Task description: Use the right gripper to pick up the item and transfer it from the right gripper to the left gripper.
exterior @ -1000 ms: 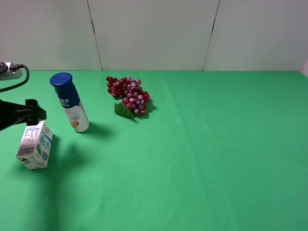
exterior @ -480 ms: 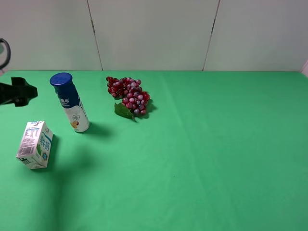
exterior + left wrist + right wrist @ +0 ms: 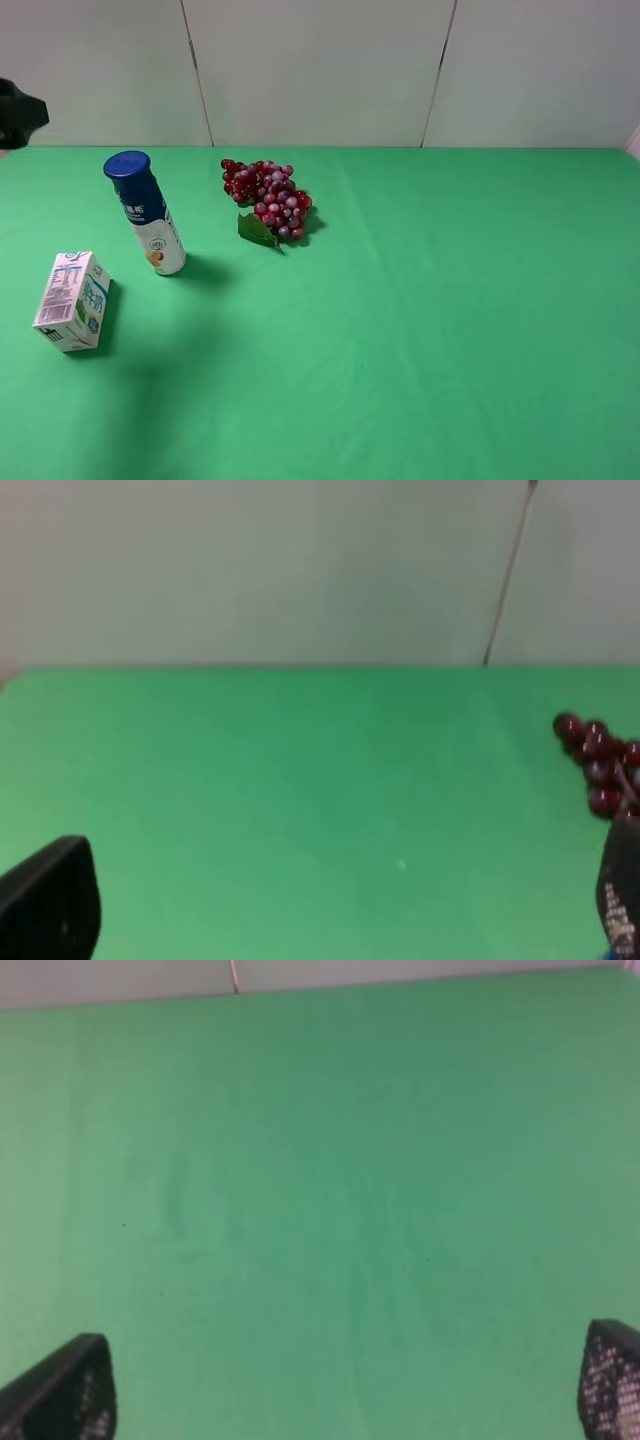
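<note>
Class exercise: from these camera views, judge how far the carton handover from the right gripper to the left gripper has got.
Done, apparently: the milk carton lies on the green table at the left, near the bottle, untouched by any gripper. In hand: nothing; the left gripper and the right gripper are both open and empty. Left: nothing shows; the pick-up and the handover cannot be checked from these views.

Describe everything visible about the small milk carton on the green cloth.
The milk carton is a small white box with blue and green print, blue characters on one side, a barcode on another and a folded top. It looks like coated card. It lies on its side on the green cloth, near the left edge, in front of the blue-capped bottle. Nothing touches it but the cloth.
</note>
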Tool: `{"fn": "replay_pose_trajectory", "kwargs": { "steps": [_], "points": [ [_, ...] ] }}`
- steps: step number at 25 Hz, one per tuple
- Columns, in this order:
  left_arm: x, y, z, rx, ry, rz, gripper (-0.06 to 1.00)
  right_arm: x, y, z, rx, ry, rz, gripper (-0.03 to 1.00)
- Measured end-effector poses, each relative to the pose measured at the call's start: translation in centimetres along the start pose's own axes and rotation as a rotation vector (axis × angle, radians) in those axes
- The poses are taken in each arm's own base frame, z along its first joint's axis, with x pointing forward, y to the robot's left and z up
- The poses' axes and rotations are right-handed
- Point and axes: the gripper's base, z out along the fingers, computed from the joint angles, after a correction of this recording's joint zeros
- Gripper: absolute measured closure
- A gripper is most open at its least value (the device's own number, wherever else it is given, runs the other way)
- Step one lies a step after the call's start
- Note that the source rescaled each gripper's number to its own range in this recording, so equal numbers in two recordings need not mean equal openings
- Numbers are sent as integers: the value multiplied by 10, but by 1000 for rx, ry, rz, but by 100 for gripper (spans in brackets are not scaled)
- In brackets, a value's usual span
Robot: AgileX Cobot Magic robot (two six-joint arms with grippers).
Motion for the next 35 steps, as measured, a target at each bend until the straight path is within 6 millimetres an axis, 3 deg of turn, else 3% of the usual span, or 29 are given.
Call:
{"fn": "replay_pose_trajectory", "kwargs": {
  "steps": [7,35],
  "points": [
    [-16,0,-2,0,-48,12,-4,0,0,0,0,0,0,-3],
    [-17,-4,-2,38,-54,16,-4,0,0,0,-1,-1,1,-3]
  ]
}}
